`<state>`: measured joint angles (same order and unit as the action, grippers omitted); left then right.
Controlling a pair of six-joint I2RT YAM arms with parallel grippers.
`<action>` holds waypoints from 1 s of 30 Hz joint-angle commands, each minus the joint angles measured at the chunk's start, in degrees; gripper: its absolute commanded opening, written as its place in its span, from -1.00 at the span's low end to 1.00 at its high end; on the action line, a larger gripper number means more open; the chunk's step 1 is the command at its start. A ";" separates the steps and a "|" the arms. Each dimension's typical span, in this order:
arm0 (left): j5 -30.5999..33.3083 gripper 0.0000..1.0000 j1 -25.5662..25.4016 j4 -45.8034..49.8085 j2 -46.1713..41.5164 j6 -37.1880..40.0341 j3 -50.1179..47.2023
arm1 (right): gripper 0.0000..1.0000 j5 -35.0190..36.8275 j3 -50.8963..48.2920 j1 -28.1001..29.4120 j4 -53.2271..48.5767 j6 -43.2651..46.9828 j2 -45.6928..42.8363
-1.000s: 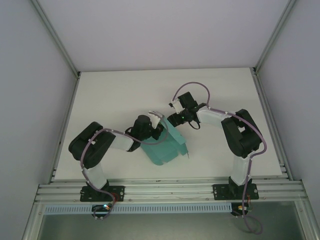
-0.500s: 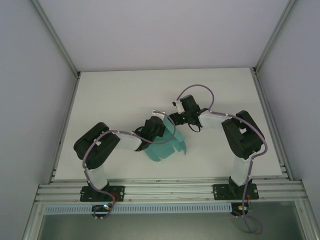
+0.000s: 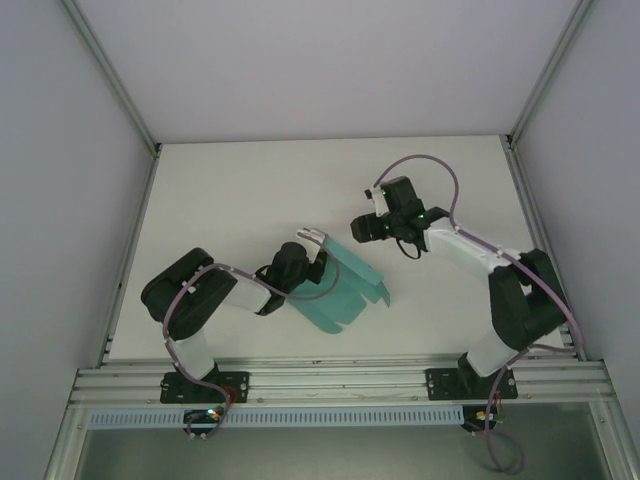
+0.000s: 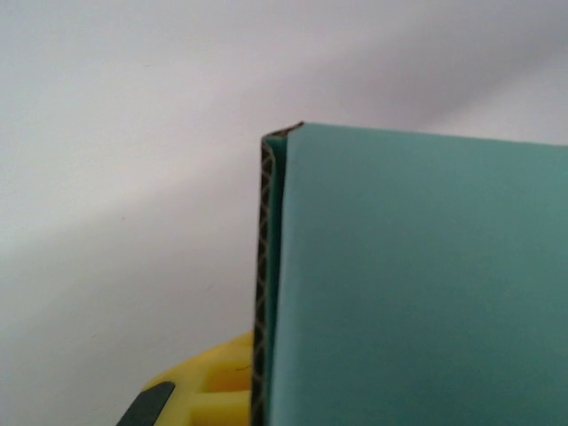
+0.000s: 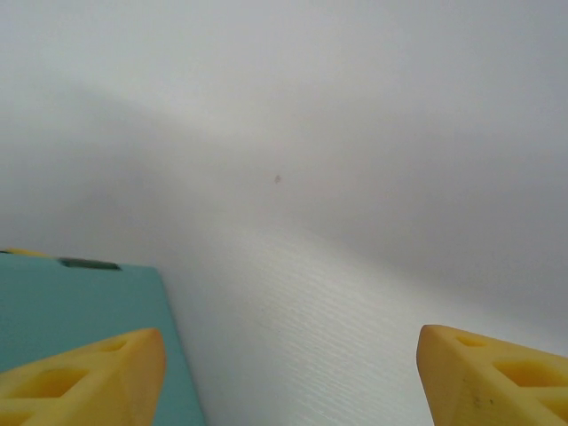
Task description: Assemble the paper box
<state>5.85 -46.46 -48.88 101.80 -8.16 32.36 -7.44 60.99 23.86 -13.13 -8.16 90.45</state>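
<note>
Top external cam: the teal paper box (image 3: 335, 290), partly folded, sits near the middle of the white worktop (image 3: 230, 190) between the 2 arms. The left fingers (image 3: 309, 238) are clenched on its upper-left edge, and the left wrist cam has the card right up against 1 yellow finger. The right fingers (image 5: 80, 364) are spread wide, gripping nothing, near the box's far edge.

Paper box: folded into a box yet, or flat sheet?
Only partly folded: in the top view the paper box spreads open with tabs showing, one edge pinched by the left gripper.
</note>
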 commanded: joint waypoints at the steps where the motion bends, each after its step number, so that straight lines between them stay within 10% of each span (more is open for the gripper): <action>1: -4.25 -1.00 -0.09 2.34 1.36 1.62 0.19 | 0.51 -10.85 -1.90 0.21 -0.22 3.67 -2.27; 11: -4.10 -1.00 -0.17 5.20 1.91 1.89 2.16 | 0.46 -18.55 -0.47 1.95 2.40 3.06 5.00; 30: -2.29 -0.59 0.40 6.61 0.06 2.73 3.32 | 0.40 -8.59 -7.85 4.51 2.40 6.16 6.73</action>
<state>5.17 -46.02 -44.29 102.37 -6.17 34.20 -20.93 55.79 26.09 -1.85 -5.69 94.67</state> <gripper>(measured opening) 0.204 0.702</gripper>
